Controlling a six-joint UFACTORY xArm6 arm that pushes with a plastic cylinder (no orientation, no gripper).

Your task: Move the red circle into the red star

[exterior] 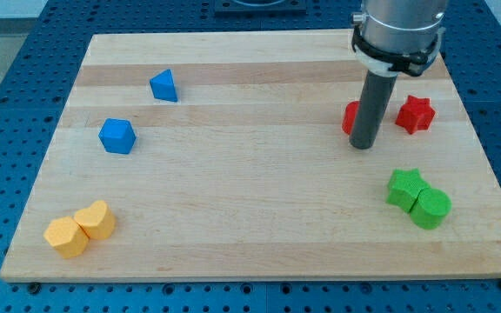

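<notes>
The red circle (350,117) lies at the view's upper right, mostly hidden behind my dark rod. The red star (415,114) lies a short way to its right, with a gap between them. My tip (364,145) rests on the board just in front of and slightly to the right of the red circle, to the left of the star.
A green star (404,188) and a green circle (430,208) touch at the lower right. A blue triangle (164,85) and a blue block (117,136) lie at the upper left. Two yellow blocks (80,229) touch at the lower left. The wooden board (250,235) has edges all round.
</notes>
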